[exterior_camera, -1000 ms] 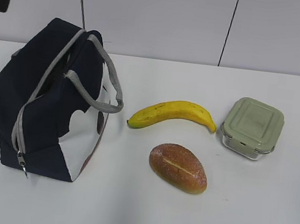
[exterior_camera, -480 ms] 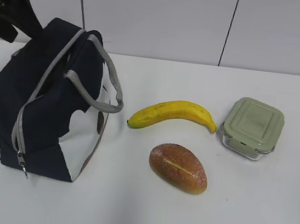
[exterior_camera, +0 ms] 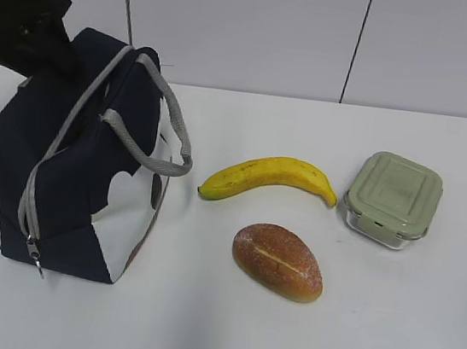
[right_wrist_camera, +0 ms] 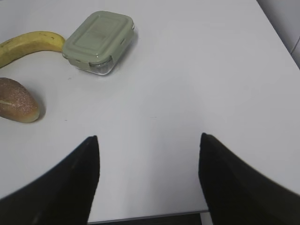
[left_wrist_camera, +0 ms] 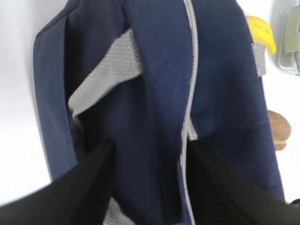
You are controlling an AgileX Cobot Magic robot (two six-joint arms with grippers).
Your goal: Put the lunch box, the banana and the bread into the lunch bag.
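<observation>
Lying crosswise, banana [exterior_camera: 269,177] stem right; left end effector [left_wrist_camera: 149,161] straddles bag [exterior_camera: 80,163], right [right_wrist_camera: 149,154] open.

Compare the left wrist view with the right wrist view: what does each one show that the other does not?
Only the left wrist view shows the lunch bag, its grey zipper and the left gripper close above the fabric. Only the right wrist view shows the right gripper, open over bare table. Both show the banana, the bread and the lunch box.
</observation>
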